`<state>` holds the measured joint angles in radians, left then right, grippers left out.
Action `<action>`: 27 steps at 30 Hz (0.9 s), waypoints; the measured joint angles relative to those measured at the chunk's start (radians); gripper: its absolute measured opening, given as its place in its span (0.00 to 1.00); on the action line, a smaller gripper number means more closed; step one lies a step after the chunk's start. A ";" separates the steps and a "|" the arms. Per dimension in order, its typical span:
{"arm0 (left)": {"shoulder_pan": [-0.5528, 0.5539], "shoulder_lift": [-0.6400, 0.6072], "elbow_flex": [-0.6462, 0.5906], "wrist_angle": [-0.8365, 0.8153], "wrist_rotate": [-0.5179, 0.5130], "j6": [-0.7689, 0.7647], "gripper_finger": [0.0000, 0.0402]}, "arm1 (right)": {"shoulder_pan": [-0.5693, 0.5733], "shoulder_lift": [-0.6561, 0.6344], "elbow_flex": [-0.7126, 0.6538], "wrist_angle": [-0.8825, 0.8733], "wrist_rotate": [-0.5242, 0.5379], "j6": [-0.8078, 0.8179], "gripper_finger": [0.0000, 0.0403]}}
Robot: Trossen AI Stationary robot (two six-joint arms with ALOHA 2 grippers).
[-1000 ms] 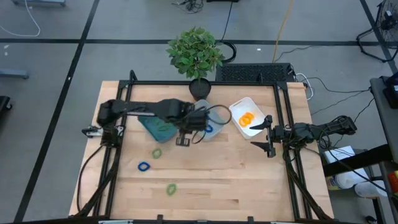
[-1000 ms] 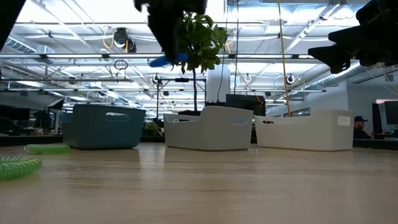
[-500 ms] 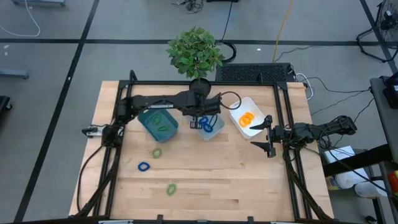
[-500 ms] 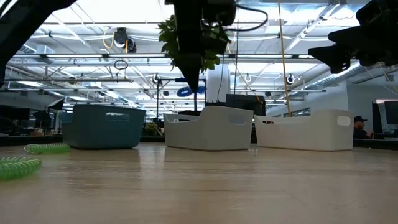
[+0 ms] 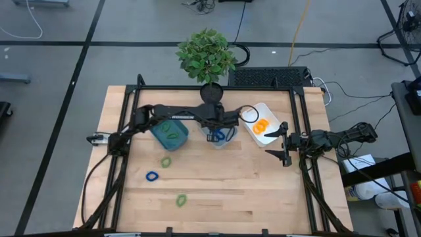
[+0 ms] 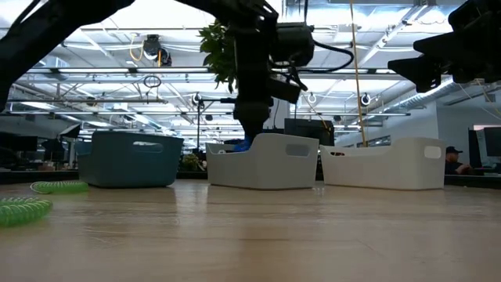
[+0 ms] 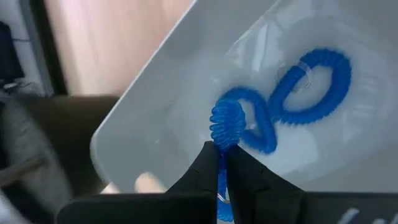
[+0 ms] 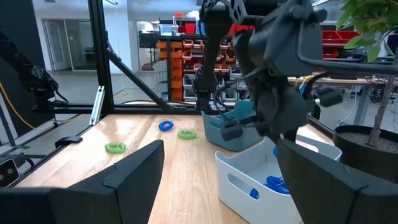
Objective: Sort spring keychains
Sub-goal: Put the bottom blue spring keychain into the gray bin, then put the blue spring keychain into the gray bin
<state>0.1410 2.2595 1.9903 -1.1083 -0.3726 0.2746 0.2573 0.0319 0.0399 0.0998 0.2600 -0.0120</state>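
Note:
My left gripper (image 5: 216,135) reaches down into the middle grey-blue bin (image 5: 225,138), shut on a blue spring keychain (image 7: 227,121). In the low view the gripper (image 6: 249,135) dips behind the bin's wall (image 6: 262,160), with blue (image 6: 243,146) just showing at the rim. Another blue keychain (image 7: 311,87) lies on the bin floor. Green keychains lie in the teal bin (image 5: 170,131) and orange ones (image 5: 260,126) in the white bin (image 5: 266,112). Loose on the table are a green (image 5: 166,161), a blue (image 5: 152,176) and another green keychain (image 5: 181,199). My right gripper (image 5: 284,146) waits open by the table's right edge. My left gripper pinches the blue keychain's coil (image 7: 222,146) between its two fingers (image 7: 205,171), from above, pointing down into the middle bin. A bunched end of the coil sticks out beyond the fingertips, just over the blue keychain on the bin floor; whether they touch, I cannot tell.
A potted plant (image 5: 207,54) stands at the far edge behind the bins. A black frame (image 5: 125,131) runs along the table's left, right and far sides. Bare wood lies on the near half, around the three loose keychains. People and shelves show in the room beyond.
My left gripper has carried the blue keychain from the near side of the bins toward the far and right edges, over the middle bin, then down into it. The keychain has dropped from high above the bins to the bin's rim. The gripper stays shut.

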 joint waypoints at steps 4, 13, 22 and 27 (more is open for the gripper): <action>-0.004 0.024 0.000 0.031 0.014 0.015 0.02 | 0.000 0.000 0.000 0.000 0.000 0.000 0.74; -0.005 0.030 -0.055 0.079 0.061 0.013 0.06 | 0.000 0.000 0.000 0.000 0.000 0.000 0.74; -0.009 0.023 -0.055 0.096 0.044 0.000 0.50 | 0.000 0.000 0.000 0.000 0.000 0.000 0.74; -0.023 -0.001 -0.055 0.075 -0.027 -0.008 0.77 | 0.000 0.000 0.000 0.000 0.000 0.000 0.74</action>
<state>0.1177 2.2589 1.9358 -1.0332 -0.3994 0.2668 0.2573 0.0319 0.0399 0.0998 0.2600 -0.0120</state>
